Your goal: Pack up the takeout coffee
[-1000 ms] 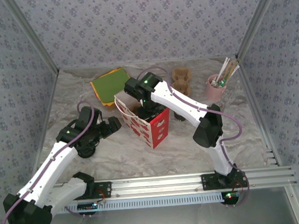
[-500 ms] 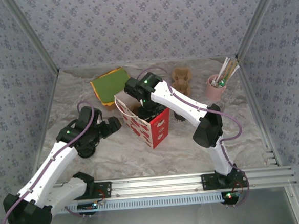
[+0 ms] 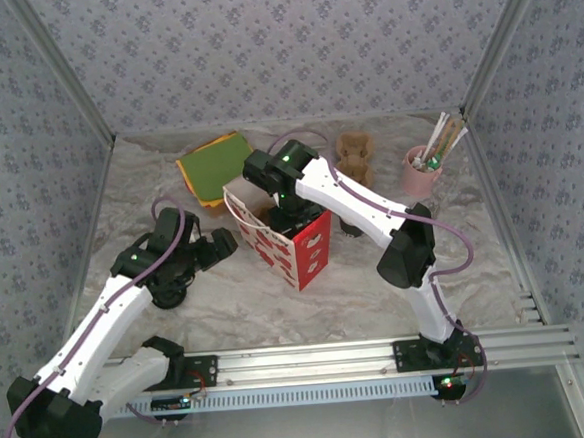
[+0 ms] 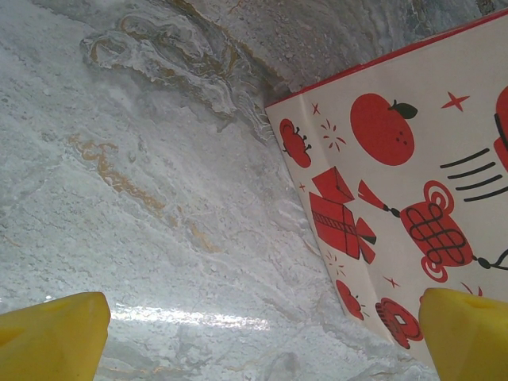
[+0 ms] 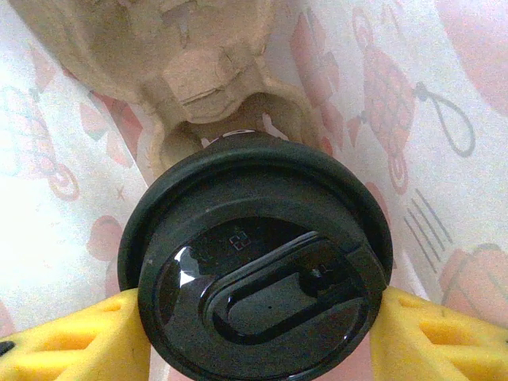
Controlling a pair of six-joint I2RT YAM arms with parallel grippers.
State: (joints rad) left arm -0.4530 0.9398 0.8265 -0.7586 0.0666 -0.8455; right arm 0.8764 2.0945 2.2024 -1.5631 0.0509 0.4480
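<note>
A marbled grey-white table (image 3: 228,314) carries a tall red-and-white bag (image 3: 313,255) standing upright near its middle, mouth open to the top. The right arm reaches down into that mouth. The left gripper (image 4: 254,333) hangs well above bare table just beside the bag's printed side, its yellow fingers (image 4: 51,337) spread wide with nothing between them. At the back lie green and orange sheets (image 3: 216,166), a brown pulp piece (image 3: 353,153) and, to the right, a pink cup (image 3: 421,173) of sticks. Inside the bag, the right gripper (image 5: 258,325) has its yellow fingers (image 5: 79,341) pressed against opposite sides of the coffee (image 5: 254,294), gripping it. From above, the coffee shows a glossy black round lid with a thick rolled edge and a raised oval sip tab; a sliver of white rim peeks out at its far edge. The lid hides its sleeve. A brown pulp carrier (image 5: 198,71) sits beyond it against the bag's wall.
</note>
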